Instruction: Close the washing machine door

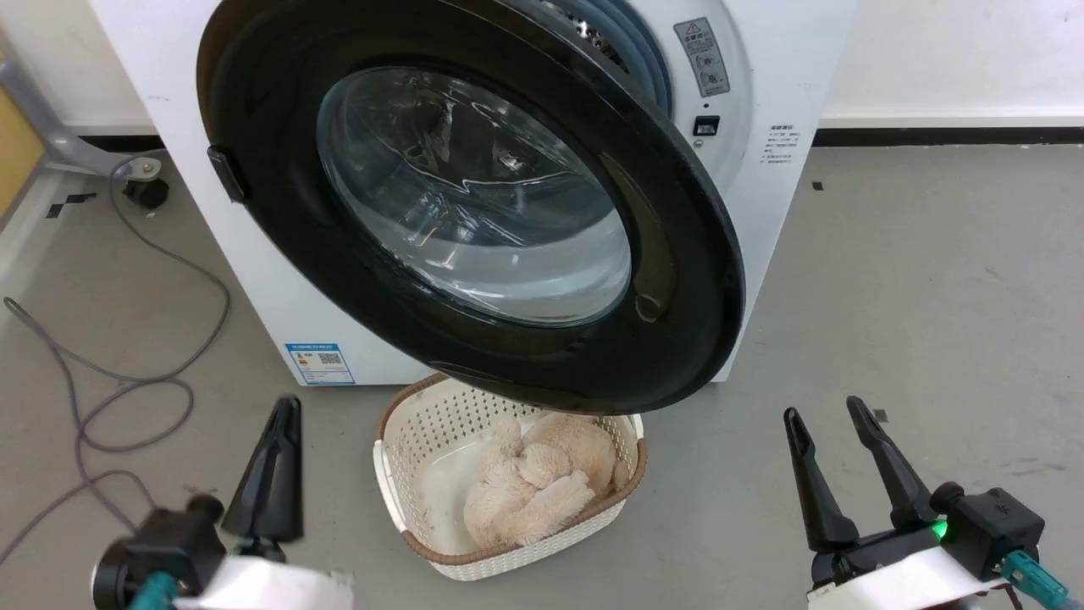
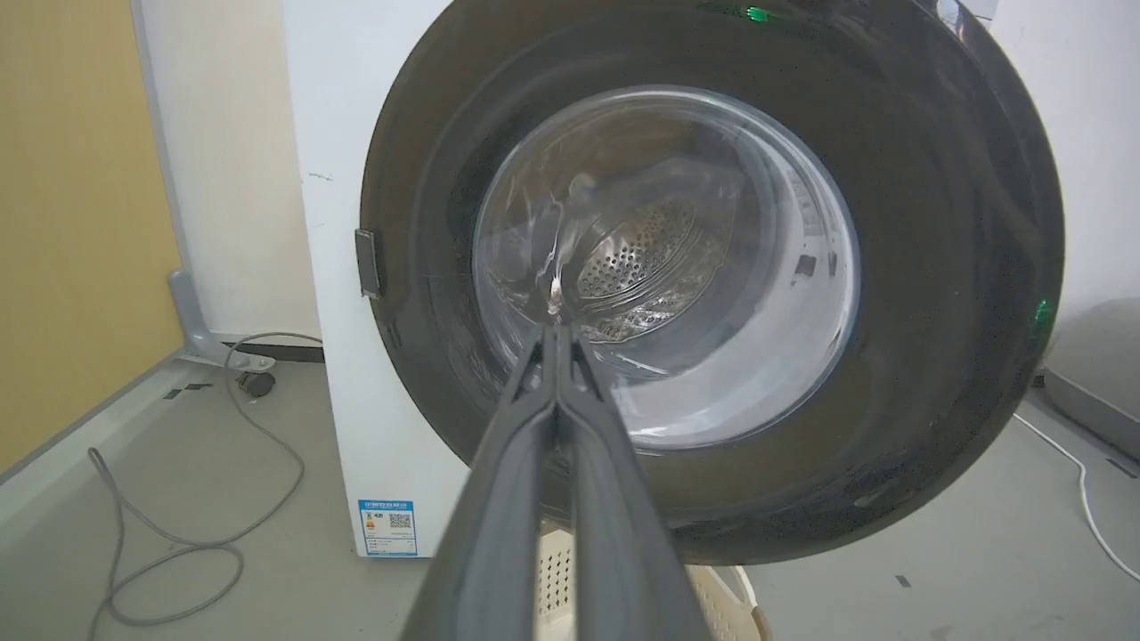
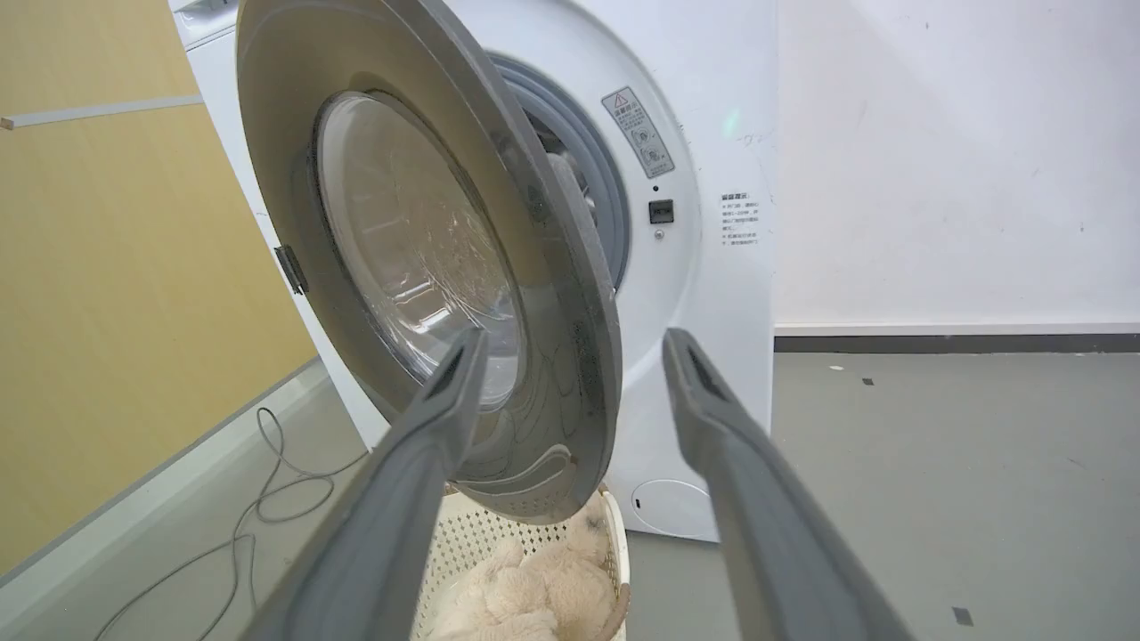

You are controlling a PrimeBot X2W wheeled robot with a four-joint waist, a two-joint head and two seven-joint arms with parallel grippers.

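Container: a cream perforated basket (image 1: 421, 426) with a brown woven rim sits on the grey floor (image 1: 915, 280) just in front of the washing machine (image 1: 254, 280). Rounded corners, lattice walls. Inside lies one bundle of pale beige fluffy fabric (image 1: 542, 483), curled and shaggy, filling the right half; the left half of the basket's bottom is bare.

The washing machine is a white, smooth-fronted box with a small blue label (image 1: 320, 363) low on its left. The grey ribbed rubber gasket (image 1: 631, 51) shows at the mouth behind the door. Seen through the glass from the left wrist, the drum (image 2: 641, 258) is perforated steel.

The washing machine door (image 1: 677, 280) stands part open, hinged at the machine's left, with its free edge swung out over the basket's back rim. It is round with a glossy black ring and a clear, bulging glass bowl at its centre.

The left gripper (image 1: 288, 407) sits low left over the floor, fingers pressed together, empty. The right gripper (image 1: 821, 409) sits low right, fingers spread, empty. Both are well apart from the door.

A grey cable (image 1: 127, 398) loops on the floor at left.
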